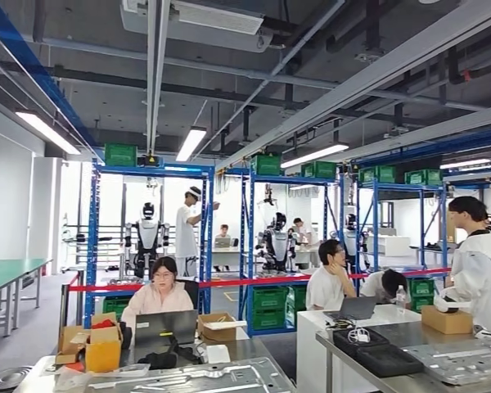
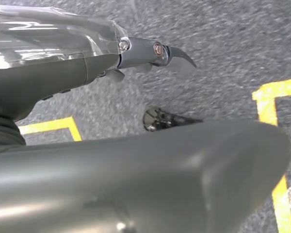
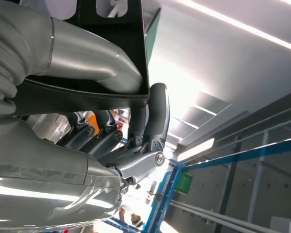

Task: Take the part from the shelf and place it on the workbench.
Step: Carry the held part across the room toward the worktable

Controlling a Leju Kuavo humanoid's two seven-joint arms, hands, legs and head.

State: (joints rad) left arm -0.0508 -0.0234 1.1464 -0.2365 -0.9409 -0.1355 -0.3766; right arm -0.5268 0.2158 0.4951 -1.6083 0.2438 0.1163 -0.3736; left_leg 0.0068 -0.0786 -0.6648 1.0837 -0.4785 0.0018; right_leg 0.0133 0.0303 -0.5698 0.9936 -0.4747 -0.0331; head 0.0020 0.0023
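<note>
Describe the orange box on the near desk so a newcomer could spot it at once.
Start at the person seated behind a laptop, lower left in the head view. On the desk beside that laptop stands the orange box, flaps open. Its bright orange sets it apart from the plain brown cartons nearby.

Black part (image 3: 100, 58) cut off by frame edge, its shape unclear; right hand (image 3: 129, 121) fingers partly hidden behind it

My dark grey fingers (image 3: 151, 121) clasp a flat black plastic part (image 3: 100, 63). Below my left side lies speckled grey carpet floor (image 2: 217, 39) striped with yellow tape lines (image 2: 272, 97). Blue steel shelves (image 1: 150, 237) carry green crates (image 1: 120, 154).
</note>
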